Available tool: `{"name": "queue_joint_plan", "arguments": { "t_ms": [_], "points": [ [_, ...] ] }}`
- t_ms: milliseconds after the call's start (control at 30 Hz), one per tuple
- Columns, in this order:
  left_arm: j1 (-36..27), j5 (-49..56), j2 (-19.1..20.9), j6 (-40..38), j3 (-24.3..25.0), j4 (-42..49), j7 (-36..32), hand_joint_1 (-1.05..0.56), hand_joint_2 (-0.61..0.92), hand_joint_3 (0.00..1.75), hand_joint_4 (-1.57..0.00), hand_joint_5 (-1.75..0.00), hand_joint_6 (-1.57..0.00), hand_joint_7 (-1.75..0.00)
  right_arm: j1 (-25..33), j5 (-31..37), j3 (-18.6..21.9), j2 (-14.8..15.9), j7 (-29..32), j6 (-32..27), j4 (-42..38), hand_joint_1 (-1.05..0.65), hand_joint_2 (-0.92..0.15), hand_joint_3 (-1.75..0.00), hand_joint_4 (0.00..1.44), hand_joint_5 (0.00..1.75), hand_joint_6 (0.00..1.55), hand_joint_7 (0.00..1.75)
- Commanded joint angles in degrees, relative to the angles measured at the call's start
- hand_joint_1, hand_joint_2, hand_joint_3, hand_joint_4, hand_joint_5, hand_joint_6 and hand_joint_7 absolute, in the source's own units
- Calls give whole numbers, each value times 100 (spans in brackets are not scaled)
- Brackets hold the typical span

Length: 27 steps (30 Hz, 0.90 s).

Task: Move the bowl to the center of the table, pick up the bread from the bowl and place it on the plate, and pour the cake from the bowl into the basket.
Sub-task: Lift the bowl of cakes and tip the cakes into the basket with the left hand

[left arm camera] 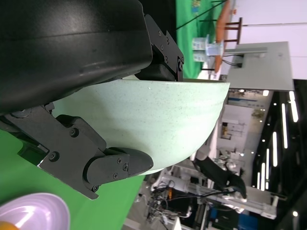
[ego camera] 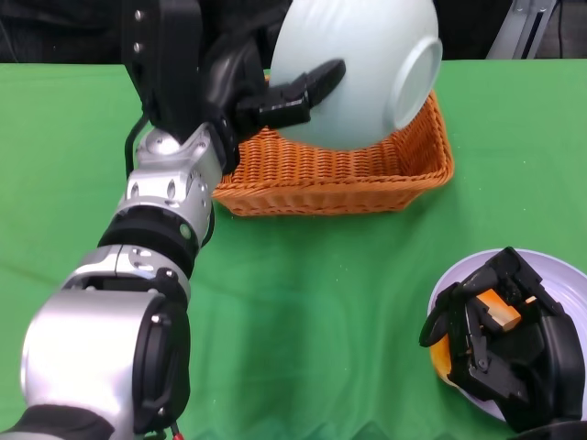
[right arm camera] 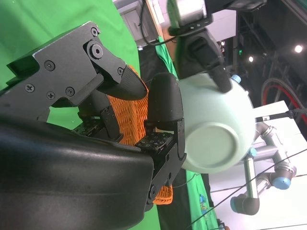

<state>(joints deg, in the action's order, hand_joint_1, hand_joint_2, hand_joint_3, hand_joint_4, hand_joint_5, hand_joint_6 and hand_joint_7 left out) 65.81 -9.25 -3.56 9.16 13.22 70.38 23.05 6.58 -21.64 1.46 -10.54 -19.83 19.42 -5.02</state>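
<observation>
Gripping the pale green bowl (ego camera: 367, 69) by its rim, fingers clamped on both sides of its wall, the left hand (ego camera: 266, 96) holds it tipped on its side above the wicker basket (ego camera: 339, 174) at the back of the green table (ego camera: 303, 302). At the lower right, the right hand (ego camera: 500, 344) rests over the lavender plate (ego camera: 559, 275), its fingers empty above a piece of orange bread (ego camera: 500, 310).

There is one bowl (ego camera: 358, 69), up at twelve o'clock. There is one basket (ego camera: 339, 174) under it. There is one plate (ego camera: 559, 275) at five o'clock, with one bread (ego camera: 500, 310) on it. There are two hands.
</observation>
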Motion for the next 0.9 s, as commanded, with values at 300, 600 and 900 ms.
{"name": "queue_joint_plan", "arguments": {
  "t_ms": [300, 600, 900],
  "points": [
    [377, -248, -95, -391, 213, -107, -200, -10, 66, 94, -72, -175, -75, -134, 70, 61, 85, 176, 94, -78, 204, -21, -50, -124, 73, 175, 53, 161],
    [497, -448, -96, -701, 376, -82, -107, -11, 71, 91, -72, -175, -73, -141, 68, -9, 97, 214, 38, -40, 223, -23, -50, -120, 73, 175, 51, 163],
    [599, -665, -89, -1086, 629, -26, -200, -11, 75, 84, -69, -175, -71, -140, -4, -175, 186, 182, -111, -4, 115, -22, -47, -122, 75, 175, 54, 159]
  ]
}}
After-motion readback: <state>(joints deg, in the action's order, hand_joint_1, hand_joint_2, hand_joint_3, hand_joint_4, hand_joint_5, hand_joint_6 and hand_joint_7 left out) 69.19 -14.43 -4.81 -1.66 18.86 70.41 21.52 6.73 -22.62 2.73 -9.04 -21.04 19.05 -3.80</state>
